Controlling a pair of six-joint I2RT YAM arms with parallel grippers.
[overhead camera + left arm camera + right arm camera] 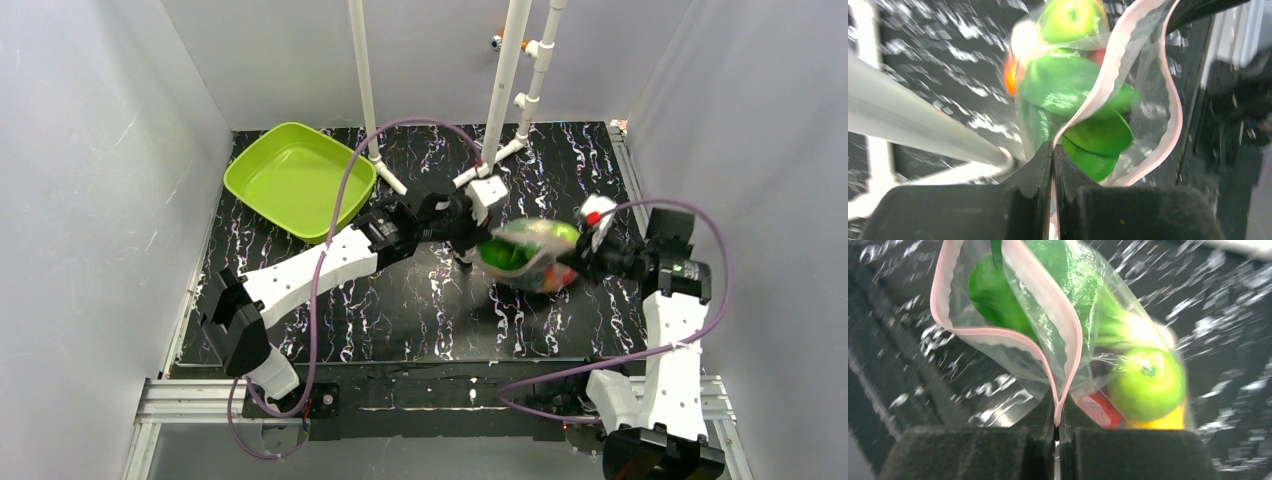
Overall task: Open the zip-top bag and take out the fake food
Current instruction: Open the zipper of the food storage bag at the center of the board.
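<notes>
The clear zip-top bag (528, 254) hangs above the table between both arms, its pink zip strip (1168, 95) gaping apart. My left gripper (1053, 150) is shut on one side of the strip; my right gripper (1057, 425) is shut on the other side (1063, 345). Fake food fills the bag: a green apple (1147, 385), a green-white leafy vegetable (1063, 85), a red piece (1103, 410), something yellow (1163, 420) and an orange (1009, 75). In the top view the left gripper (478, 240) meets the bag from the left and the right gripper (572, 258) from the right.
A lime-green square tray (298, 178) sits at the back left of the black marbled table (400, 310). White pipe posts (505, 90) rise at the back centre, just behind the left gripper. Grey walls enclose the sides.
</notes>
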